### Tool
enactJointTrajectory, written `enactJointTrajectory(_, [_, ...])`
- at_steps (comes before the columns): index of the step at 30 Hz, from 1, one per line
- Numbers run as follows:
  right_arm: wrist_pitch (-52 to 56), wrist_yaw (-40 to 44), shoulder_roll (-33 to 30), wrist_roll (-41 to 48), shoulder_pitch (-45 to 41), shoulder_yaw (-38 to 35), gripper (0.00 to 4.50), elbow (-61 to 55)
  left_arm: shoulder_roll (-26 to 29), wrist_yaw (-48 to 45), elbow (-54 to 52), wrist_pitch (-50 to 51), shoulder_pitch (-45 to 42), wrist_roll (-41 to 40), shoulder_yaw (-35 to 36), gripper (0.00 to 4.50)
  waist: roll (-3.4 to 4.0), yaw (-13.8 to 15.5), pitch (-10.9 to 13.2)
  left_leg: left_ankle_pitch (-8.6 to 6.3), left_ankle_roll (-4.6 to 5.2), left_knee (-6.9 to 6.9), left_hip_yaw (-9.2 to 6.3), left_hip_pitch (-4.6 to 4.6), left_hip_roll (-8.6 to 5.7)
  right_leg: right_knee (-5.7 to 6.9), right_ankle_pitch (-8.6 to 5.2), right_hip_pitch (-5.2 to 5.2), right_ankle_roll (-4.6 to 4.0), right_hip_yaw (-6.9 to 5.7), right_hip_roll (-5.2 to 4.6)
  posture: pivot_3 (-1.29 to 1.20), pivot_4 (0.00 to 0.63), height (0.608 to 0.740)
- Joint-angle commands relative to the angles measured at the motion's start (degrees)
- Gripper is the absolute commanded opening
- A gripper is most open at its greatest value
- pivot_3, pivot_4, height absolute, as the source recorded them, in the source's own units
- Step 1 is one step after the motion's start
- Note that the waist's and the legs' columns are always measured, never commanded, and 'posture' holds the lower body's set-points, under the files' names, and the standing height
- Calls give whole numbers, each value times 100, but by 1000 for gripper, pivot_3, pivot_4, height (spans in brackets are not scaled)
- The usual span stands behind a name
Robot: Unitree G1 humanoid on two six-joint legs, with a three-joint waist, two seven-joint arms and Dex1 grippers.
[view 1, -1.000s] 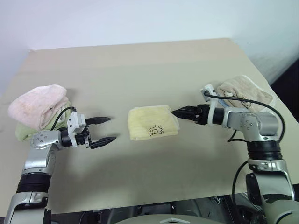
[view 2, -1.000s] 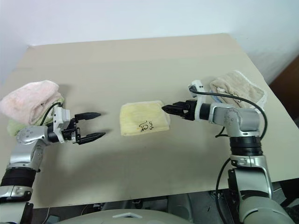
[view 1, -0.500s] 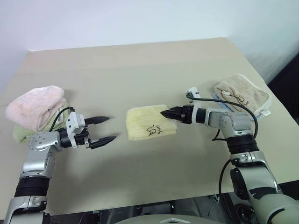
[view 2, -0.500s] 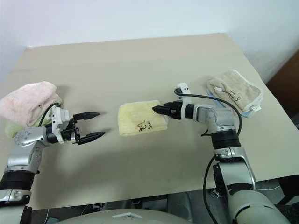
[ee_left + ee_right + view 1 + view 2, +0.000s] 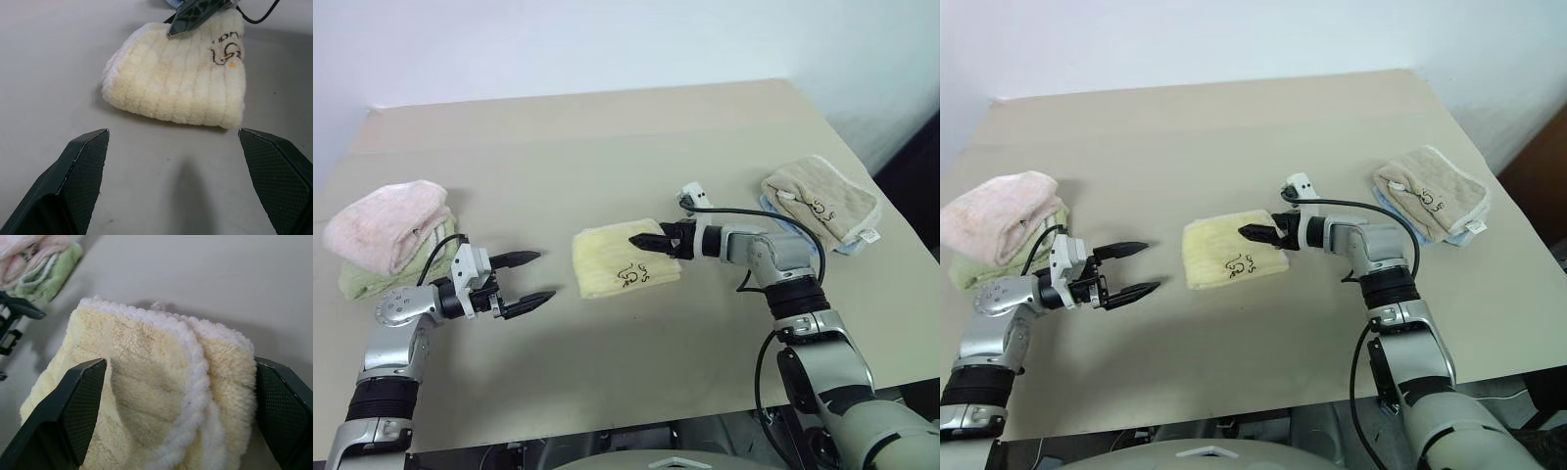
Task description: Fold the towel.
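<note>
The towel (image 5: 607, 264), pale yellow with a whitish piped edge and a small dark mark, lies folded at the table's middle. My right gripper (image 5: 642, 241) reaches in from the right and stands open across the towel's right-hand edge. In the right wrist view one of its fingers (image 5: 83, 401) lies over the towel (image 5: 146, 382) and the other sits beside the stacked piped layers. Just left of the towel, my left gripper (image 5: 534, 277) hovers open and empty with its tips pointing at it. Its wrist view has the towel (image 5: 181, 83) ahead of the wide jaws.
A pink folded towel (image 5: 386, 223) rests on a green one (image 5: 357, 281) at the table's left edge. A beige folded towel (image 5: 820, 203) lies on something light blue at the right edge. The tan table (image 5: 607, 137) ends close in front of the arms.
My right gripper has slid left from beside the towel's right edge to over it. The left gripper has stayed put.
</note>
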Motion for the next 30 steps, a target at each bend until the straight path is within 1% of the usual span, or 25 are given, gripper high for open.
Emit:
enactJointTrajectory(1, [9, 107, 105, 44, -27, 79, 3598, -259, -1, -7, 18, -155, -91, -56, 101, 4500, 0, -1, 0, 0, 0, 0, 0, -1, 0, 0, 0, 0, 0, 0, 0, 0, 150, 728])
enactJointTrajectory(10, [-92, -13, 180, -30, -57, 10, 476, -317, -87, 154, -129, -82, -186, -7, -10, 4500, 1, 6, 0, 0, 0, -1, 0, -1, -1, 1, 0, -1, 0, -1, -1, 0, 150, 728])
enactJointTrajectory(11, [-125, -81, 171, -33, -89, -59, 196, -305, -89, 172, -152, -69, -190, -6, -21, 4500, 1, 8, 0, 0, 0, -1, 0, -1, -1, 1, 0, -2, 0, -2, -1, 0, 150, 728])
enactJointTrajectory(12, [-148, -130, 163, -34, -111, -107, 21, -296, -89, 186, -169, -60, -191, -5, -28, 4500, 1, 10, 0, 0, 0, -1, 0, -1, -1, 2, 0, -2, 0, -2, -1, 0, 150, 728])
enactJointTrajectory(15, [-319, -473, 134, 15, -308, -508, 21, -97, -98, 226, -231, -29, -184, -1, -49, 4500, 2, 13, 1, 0, 0, 0, 0, -2, -1, 1, 0, -2, 0, -2, -1, 0, 150, 728])
enactJointTrajectory(18, [-546, -962, 98, 99, -549, -1076, 21, 172, -126, 266, -270, -16, -174, 9, -71, 4500, 2, 20, 1, 0, 0, 0, 0, -2, -2, 0, 0, -1, 0, -2, -1, 0, 150, 728])
enactJointTrajectory(21, [-615, -1213, 31, 203, -659, -1473, 21, 239, -138, 288, -303, 1, -161, 4, -87, 4500, 2, 31, 1, 0, -1, -3, -1, -2, -3, 0, 0, -1, 0, -2, -1, 0, 150, 728])
enactJointTrajectory(24, [-583, -1480, -94, 341, -716, -1901, 21, 140, -143, 306, -319, 9, -157, 8, -108, 4500, 2, 30, 1, 0, 0, -9, -1, -2, -3, 1, 0, -2, 0, -2, -3, 0, 150, 728])
enactJointTrajectory(28, [-298, -2229, -562, 636, -728, -2751, 21, -384, -176, 362, -338, 72, -214, 28, -165, 4500, 10, 56, 7, 0, 0, -12, -2, -10, -9, 2, 1, -1, 0, -1, -9, 0, 150, 728])
enactJointTrajectory(30, [-175, -2525, -683, 736, -676, -2981, 21, -621, -182, 383, -358, 92, -222, 28, -191, 4500, 11, 55, 7, 0, 1, -12, -2, -13, -11, 2, 1, -1, 0, -1, -12, 0, 150, 728])
